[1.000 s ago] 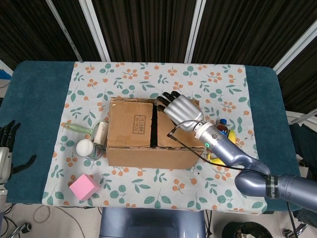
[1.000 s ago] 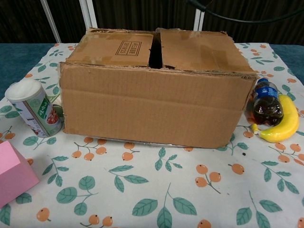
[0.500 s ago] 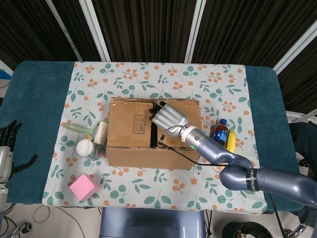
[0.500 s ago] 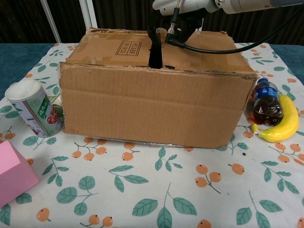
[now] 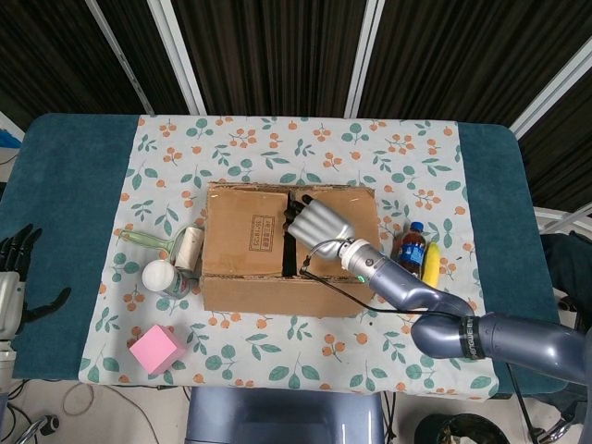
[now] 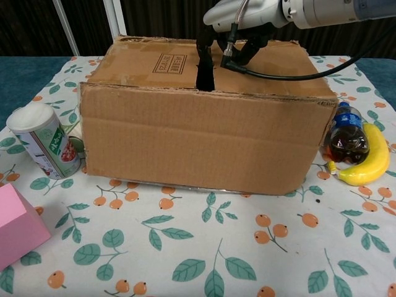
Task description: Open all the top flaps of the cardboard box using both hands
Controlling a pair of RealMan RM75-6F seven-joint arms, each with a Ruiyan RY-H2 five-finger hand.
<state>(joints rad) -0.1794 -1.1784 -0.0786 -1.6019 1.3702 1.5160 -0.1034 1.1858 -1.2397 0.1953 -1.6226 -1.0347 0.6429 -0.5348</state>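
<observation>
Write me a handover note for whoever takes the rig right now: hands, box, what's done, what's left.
Right hand: over the cardboard box, fingers reaching into the gap between the two top flaps; no firm hold on a flap can be seen.
Left hand: at the table's left edge, apart from the box, holding nothing.
Box: mid-table on the patterned cloth, left top flap and right top flap both lying flat.
Done: right hand is at the seam.
Left: lift the right flap, bring the left hand in for the left flap, then open any flaps beneath.
</observation>
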